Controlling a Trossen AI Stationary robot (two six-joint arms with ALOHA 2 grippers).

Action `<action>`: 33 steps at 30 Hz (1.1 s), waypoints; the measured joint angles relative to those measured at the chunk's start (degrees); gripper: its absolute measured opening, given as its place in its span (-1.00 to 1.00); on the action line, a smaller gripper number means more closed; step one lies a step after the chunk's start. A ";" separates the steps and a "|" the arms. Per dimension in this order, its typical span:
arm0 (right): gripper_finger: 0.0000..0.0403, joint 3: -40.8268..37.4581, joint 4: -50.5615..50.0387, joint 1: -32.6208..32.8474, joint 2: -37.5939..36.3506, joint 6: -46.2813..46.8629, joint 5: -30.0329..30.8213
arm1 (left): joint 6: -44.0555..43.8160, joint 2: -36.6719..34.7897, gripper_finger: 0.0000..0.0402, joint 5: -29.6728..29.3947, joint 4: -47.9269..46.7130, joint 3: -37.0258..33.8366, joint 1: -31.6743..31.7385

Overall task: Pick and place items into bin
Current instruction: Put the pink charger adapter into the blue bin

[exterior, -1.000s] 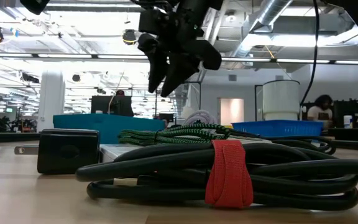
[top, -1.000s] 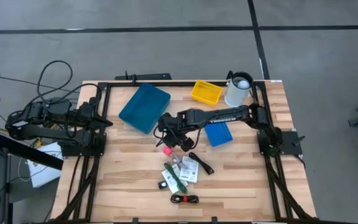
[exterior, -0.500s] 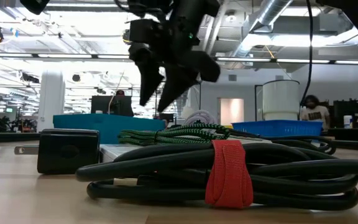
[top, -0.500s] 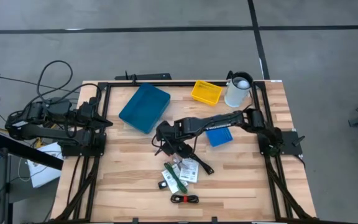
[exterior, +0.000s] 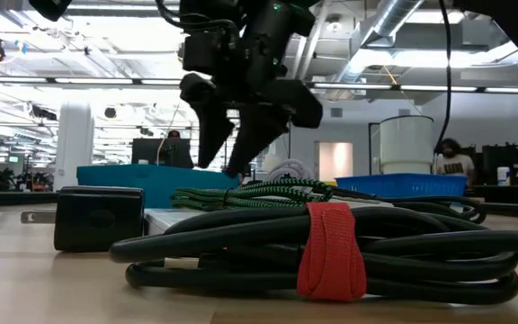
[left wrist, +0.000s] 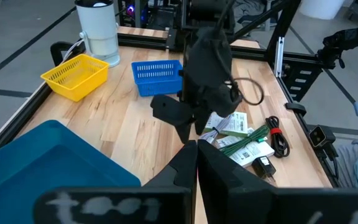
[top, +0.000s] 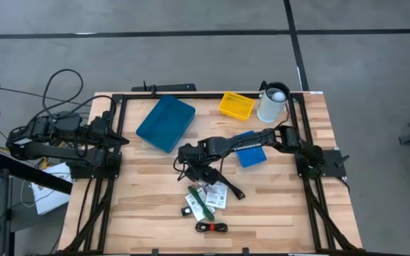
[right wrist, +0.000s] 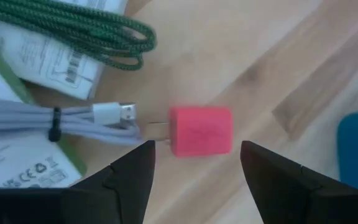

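Right pincer spread wide above a pink plug at the desk's centre

Toward the left of the high view the left pincer (top: 123,139) waits shut over the desk's left edge. Right of it, in the upper middle, lies the large blue bin (top: 165,122). At centre the right pincer (top: 193,173) hangs low, its fingers (right wrist: 126,177) wide apart on either side of the pink charger plug (right wrist: 201,130), not touching it. Just beside the plug lie a grey USB cable (right wrist: 61,118), a green braided cord (right wrist: 86,25) and white printed cards (top: 216,195); lower in the frame sits a black cord bundle with a red strap (exterior: 331,252). Toward the upper right stand a yellow basket (top: 236,105), a small blue basket (top: 251,152) and a white cylinder (top: 272,103).
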 joint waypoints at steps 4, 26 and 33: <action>0.16 0.10 0.44 -0.11 0.83 -0.43 -1.44 | 0.02 0.00 -1.00 0.00 0.00 0.00 0.01; 0.16 0.24 2.62 -1.64 2.28 -1.91 -4.63 | 0.01 0.00 -1.00 0.00 -0.01 0.00 0.00; 0.16 0.22 2.81 -1.60 2.46 -2.93 -6.12 | 0.02 0.00 -1.00 0.00 -0.02 0.00 0.02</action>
